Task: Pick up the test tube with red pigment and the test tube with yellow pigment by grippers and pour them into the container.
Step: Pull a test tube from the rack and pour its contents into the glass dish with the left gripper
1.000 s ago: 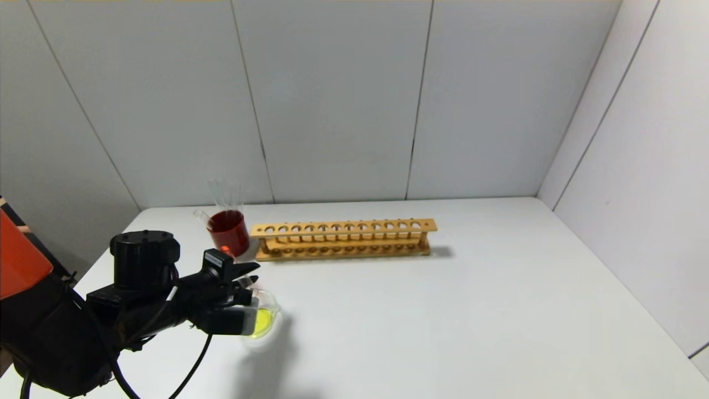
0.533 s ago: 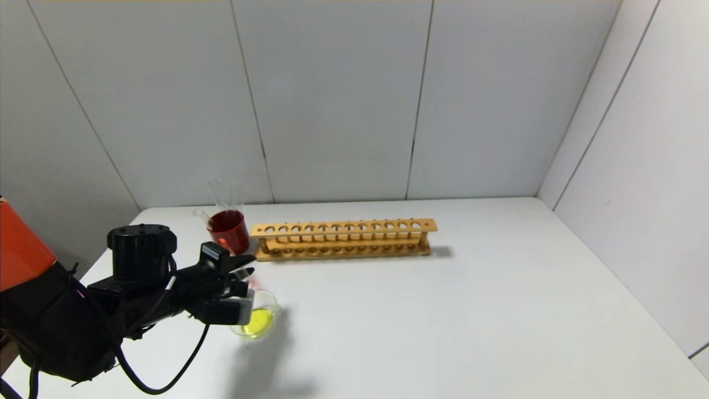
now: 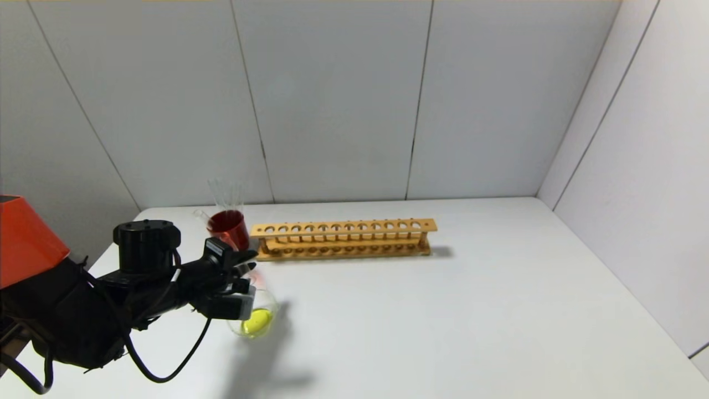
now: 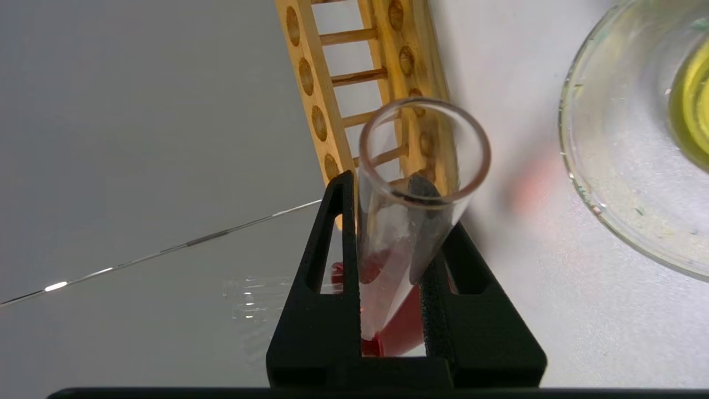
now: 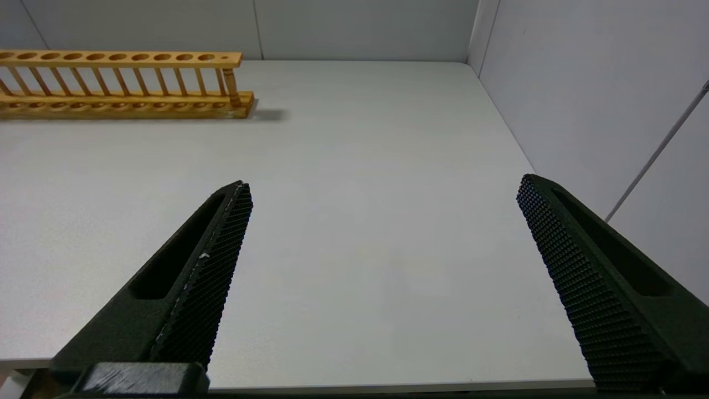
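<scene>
I have the left gripper (image 4: 396, 191) jaws clenched on the test tube with red pigment (image 4: 407, 221); next, tip it over the container (image 3: 257, 316) at its 4 o'clock. Right gripper (image 5: 382, 233) idle, jaws released.

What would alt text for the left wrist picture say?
The left pincer grips a clear test tube holding red pigment. A wooden rack lies beyond it, and a glass dish with yellow liquid sits alongside.

rack (image 3: 343, 239) behind dish (image 3: 260, 318) | cup (image 3: 228, 228) left of rack
</scene>
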